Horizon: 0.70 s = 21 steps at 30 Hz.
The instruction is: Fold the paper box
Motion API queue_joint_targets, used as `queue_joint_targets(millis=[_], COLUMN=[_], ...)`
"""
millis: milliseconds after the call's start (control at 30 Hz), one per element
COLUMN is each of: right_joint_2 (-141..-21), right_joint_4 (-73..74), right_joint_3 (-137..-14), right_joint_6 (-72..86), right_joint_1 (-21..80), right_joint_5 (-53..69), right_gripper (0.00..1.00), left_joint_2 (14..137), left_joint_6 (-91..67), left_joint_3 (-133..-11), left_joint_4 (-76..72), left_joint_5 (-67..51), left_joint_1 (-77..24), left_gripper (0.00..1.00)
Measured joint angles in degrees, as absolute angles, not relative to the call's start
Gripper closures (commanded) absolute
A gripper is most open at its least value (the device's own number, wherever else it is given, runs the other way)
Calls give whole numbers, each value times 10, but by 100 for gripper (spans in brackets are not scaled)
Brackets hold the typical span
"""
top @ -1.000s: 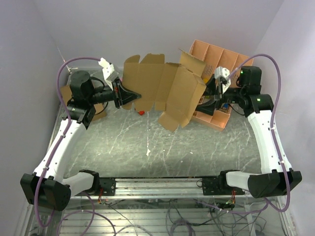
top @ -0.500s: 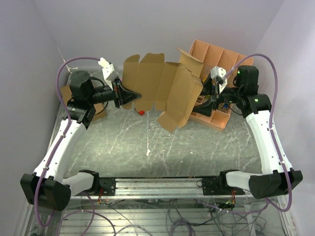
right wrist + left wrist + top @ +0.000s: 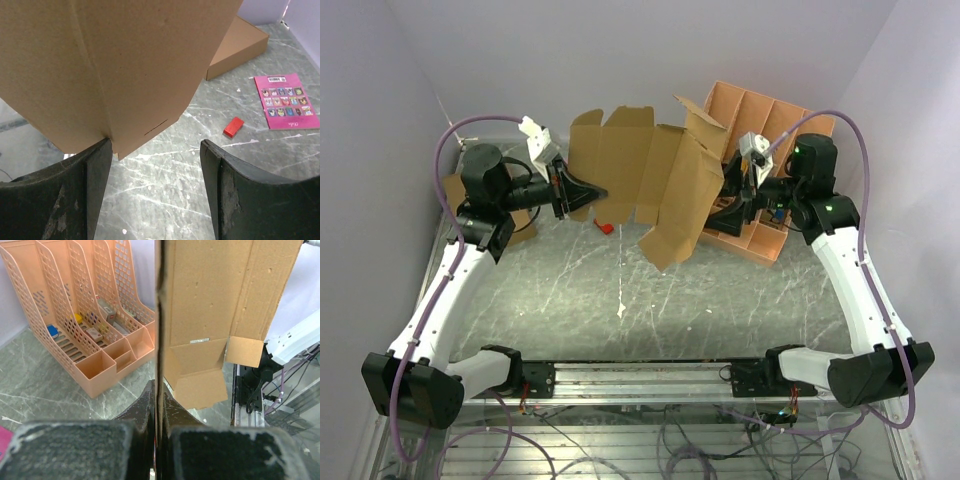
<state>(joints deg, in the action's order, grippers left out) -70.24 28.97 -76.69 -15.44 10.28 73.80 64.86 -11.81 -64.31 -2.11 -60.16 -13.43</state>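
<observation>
We've got left gripper (image 3: 156, 407) clamped on left edge of paper box (image 3: 640, 180), right gripper (image 3: 154, 145) open, the box's free right end just ahead.

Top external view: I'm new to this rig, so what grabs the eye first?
The paper box hangs in the air at the far middle, a half-unfolded brown sheet, its left edge pinched in the left end effector. A peach file organiser stands behind it at the right.
</observation>
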Motion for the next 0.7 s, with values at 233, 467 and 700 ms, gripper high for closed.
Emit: queue_joint_targets(millis=[233,467,700], right_joint_2=[-702,-700,-700], right_joint_4=[347,356,316], right_joint_3=[-777,-777,-767], right_joint_6=[-222,-232,-190], right_joint_1=[107,107,109], right_joint_5=[750,758,758], right_gripper=[21,23,32], left_joint_2=[651,660,660], left_joint_6=[-110,-114,-115], left_joint_3=[-643,-643,-643], left_joint_4=[-10,-11,-11], left_joint_5=[-586,-580,-580], left_joint_1=[-136,-136,-138], left_gripper=[93,93,93])
